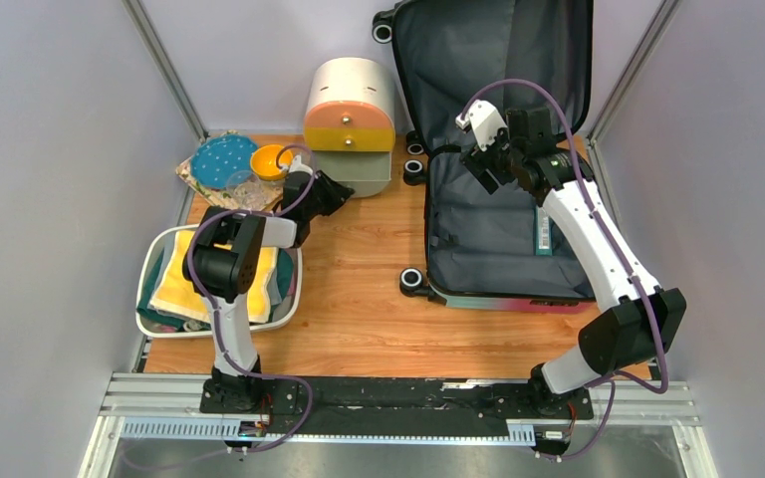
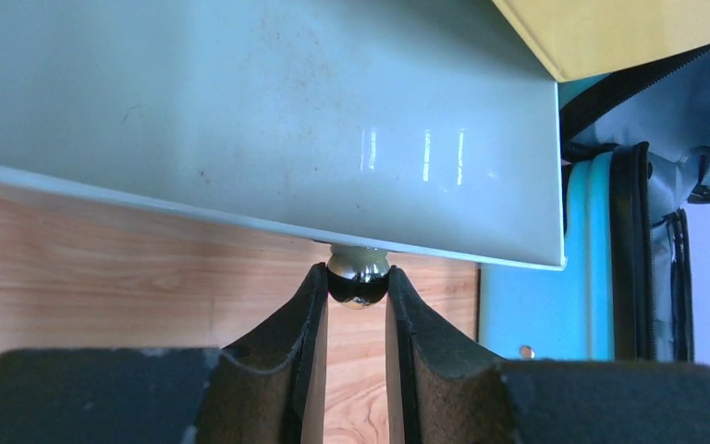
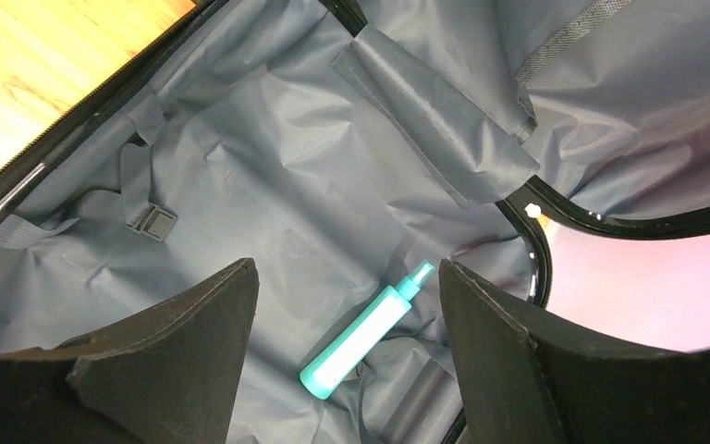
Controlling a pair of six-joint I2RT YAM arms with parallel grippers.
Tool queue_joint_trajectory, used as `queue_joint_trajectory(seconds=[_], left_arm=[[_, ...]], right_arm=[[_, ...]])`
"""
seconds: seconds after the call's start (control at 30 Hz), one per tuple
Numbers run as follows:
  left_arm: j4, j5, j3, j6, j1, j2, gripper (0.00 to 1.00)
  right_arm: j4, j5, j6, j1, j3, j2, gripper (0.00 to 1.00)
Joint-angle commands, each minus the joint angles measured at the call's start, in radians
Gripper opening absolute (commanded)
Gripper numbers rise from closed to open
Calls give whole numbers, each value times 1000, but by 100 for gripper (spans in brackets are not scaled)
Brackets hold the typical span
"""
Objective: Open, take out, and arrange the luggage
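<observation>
Luggage (image 1: 488,249) lies open on the right of the desk (image 1: 359,289), its lid upright at the far wall. We see our right hand (image 3: 347,270) above the grey lining, fingers wide apart, a teal bottle (image 3: 365,333) beneath. On the left, beyond the basin (image 1: 296,284), our left hand (image 2: 357,275) is at the drawer knob (image 2: 359,264) of the far cabinet (image 1: 351,100).

Wooden table (image 1: 359,289): open luggage (image 1: 478,249) lies on the right side, lid standing up at the far edge. Round cream drawer cabinet (image 1: 351,90) at far centre, just left of the luggage. White basin (image 1: 145,289) near left. Patterned mat (image 1: 191,176) in the far-left corner.
</observation>
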Motion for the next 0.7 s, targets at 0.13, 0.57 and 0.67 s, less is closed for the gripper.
queue_joint_trajectory(seconds=[0.13, 0.57, 0.67], left_arm=[[-11, 18, 1, -46, -7, -62, 82], [-87, 133, -230, 94, -9, -384, 84], [-83, 172, -302, 178, -9, -485, 84]], right_arm=[[-3, -39, 74, -17, 43, -19, 77], [-123, -160, 454, -362, -141, -82, 65], [-54, -156, 480, -388, -282, -108, 61]])
